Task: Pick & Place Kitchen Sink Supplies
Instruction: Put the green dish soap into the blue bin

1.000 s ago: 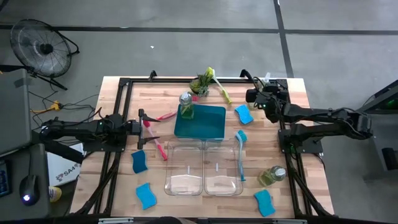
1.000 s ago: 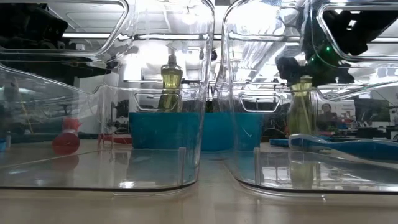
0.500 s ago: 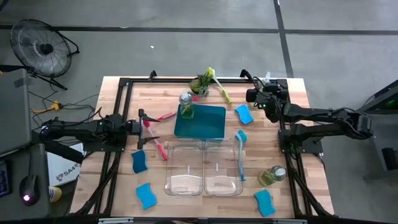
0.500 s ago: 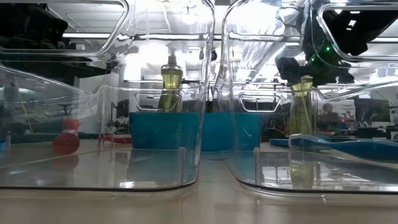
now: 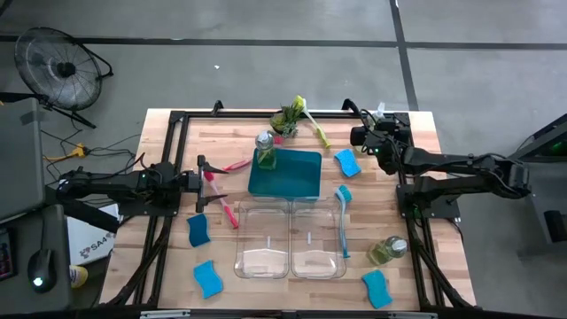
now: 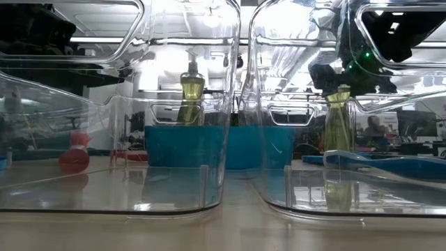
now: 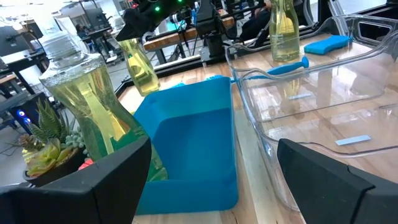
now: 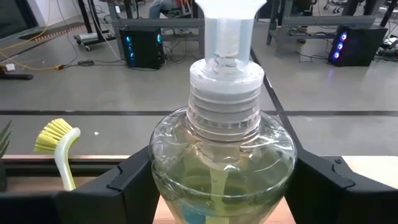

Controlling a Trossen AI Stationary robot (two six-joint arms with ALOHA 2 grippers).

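The soap bottle (image 8: 221,155) that matters now stands at the far right corner of the tabletop (image 5: 221,133), just behind a blue sponge (image 5: 347,163), with its rounded belly filling the space in the right gripper (image 8: 222,186). The one thing that has changed is small: the right jaws have drawn in a little, and they now sit against both flanks of the bottle below its white collar, closed on it as far as its width allows. The bottle itself has not shifted or risen, so I judge this to be the moment of gripping, with the lift yet to come. Nothing else has moved. The teal tray (image 5: 297,182) lies at the centre with a second bottle (image 5: 265,152) upright in its far-left corner, the two clear bins (image 5: 266,257) stand empty in front of it, a blue brush (image 5: 342,221) rests along the right bin's edge, and a third bottle (image 5: 387,252) lies further along the right side. The left gripper (image 5: 205,177) waits beside the tray's left edge, near a red-pink brush (image 5: 232,166), its jaws spread wide with nothing between them. With most of the supplies loose on the wood, the task looks to be at an early stage.
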